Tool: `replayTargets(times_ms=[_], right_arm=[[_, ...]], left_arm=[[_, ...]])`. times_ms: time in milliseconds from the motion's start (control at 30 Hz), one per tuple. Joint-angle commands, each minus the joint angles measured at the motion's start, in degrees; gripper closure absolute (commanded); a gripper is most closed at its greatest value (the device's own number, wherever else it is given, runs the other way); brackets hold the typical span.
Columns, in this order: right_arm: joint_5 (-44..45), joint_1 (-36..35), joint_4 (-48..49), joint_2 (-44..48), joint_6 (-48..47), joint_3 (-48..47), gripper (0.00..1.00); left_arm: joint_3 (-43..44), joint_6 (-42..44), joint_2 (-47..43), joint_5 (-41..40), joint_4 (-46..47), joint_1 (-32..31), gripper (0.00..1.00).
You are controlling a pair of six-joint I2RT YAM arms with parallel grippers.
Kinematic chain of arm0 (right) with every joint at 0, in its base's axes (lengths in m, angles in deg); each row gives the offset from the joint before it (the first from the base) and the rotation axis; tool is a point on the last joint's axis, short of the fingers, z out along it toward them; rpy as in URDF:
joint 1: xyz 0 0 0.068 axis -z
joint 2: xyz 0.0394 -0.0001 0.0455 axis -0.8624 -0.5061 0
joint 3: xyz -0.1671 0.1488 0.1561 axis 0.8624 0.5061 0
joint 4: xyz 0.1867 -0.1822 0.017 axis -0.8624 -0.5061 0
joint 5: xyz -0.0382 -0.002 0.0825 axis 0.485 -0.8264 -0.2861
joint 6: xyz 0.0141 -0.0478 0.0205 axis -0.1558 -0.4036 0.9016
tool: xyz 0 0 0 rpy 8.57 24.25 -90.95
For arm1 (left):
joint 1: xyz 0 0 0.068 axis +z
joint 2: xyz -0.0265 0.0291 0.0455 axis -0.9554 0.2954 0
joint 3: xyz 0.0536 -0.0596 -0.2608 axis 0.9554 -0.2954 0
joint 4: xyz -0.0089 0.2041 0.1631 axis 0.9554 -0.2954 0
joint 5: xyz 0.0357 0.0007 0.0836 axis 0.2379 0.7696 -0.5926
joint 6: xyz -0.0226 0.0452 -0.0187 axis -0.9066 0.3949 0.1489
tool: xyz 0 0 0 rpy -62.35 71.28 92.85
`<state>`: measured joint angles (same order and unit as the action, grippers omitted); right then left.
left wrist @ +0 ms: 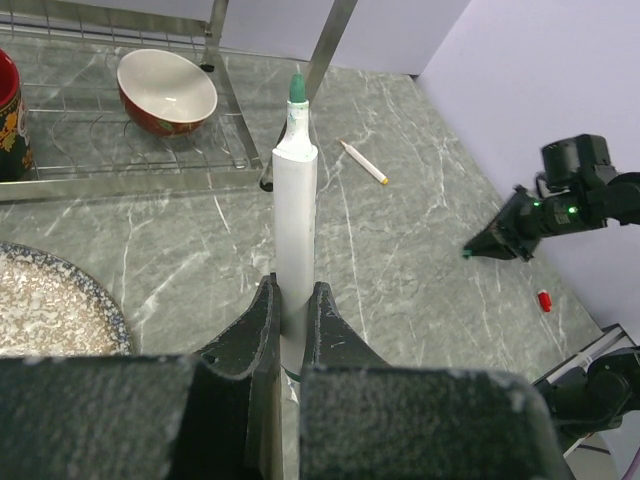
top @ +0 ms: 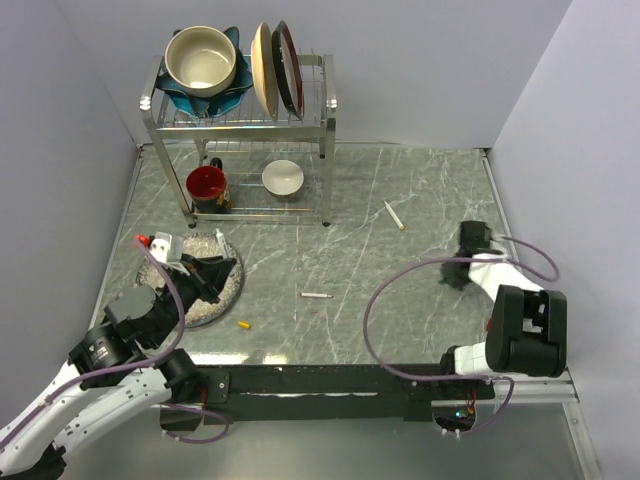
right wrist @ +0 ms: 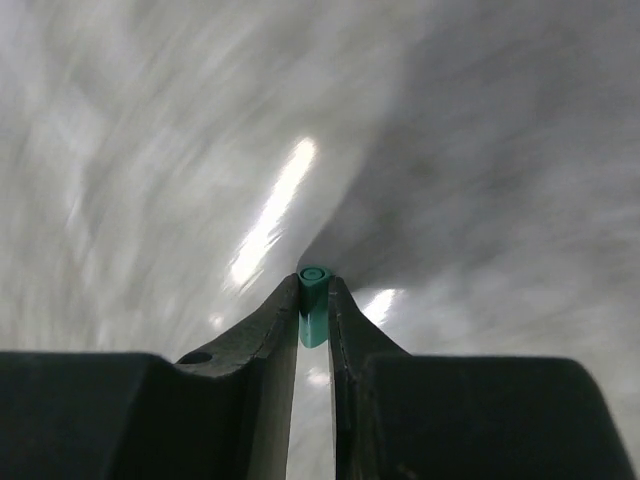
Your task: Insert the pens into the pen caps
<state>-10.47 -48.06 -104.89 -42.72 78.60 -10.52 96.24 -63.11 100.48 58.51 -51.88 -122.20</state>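
Jaws of left gripper (left wrist: 292,292) clamped on green-tipped pen (left wrist: 296,200); long axis runs straight out from jaws, tip toward dish rack (left wrist: 120,183). Jaws of right gripper (right wrist: 314,288) pinch green cap (right wrist: 314,298), mouth facing outward, well right of rack. Tip and mouth well apart, likely not yet in line.

Right gripper (right wrist: 314,288) pinching the green cap (right wrist: 315,318) at its fingertips.
Cap is sitting lengthwise between the two dark fingers (right wrist: 262,325), touching both, with its round end poking just past their tips. Grey tabletop (right wrist: 140,150) beyond is showing only as streaked blur, and a bright glare streak (right wrist: 273,222) is lying across it.
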Motion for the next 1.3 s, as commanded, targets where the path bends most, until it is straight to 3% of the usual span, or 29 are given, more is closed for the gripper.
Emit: replayTargets(times_ms=[0,133,467,900,1267], right_arm=[[-3.3,-15.3,1.2,0.2,0.7,-0.6,0.83],[-1.2,-24.9,1.8,-0.5,1.2,-2.8,0.82],[3.7,-40.6,-0.3,-8.0,-4.4,-9.2,0.76],[9.2,-44.8,-6.1,-12.8,-6.1,-13.8,0.62],[8.5,-44.8,-5.0,-15.1,-6.2,-14.2,0.66]], left_arm=[[0.4,0.1,1.1,0.8,0.8,-0.1,0.99],[0.5,0.1,1.0,1.3,0.3,-0.1,0.99],[0.3,0.2,-1.0,1.4,0.0,-0.1,0.99],[0.4,0.1,-2.3,2.0,-0.4,-0.1,0.99],[0.4,0.0,-1.5,2.6,-0.4,-0.1,0.99]])
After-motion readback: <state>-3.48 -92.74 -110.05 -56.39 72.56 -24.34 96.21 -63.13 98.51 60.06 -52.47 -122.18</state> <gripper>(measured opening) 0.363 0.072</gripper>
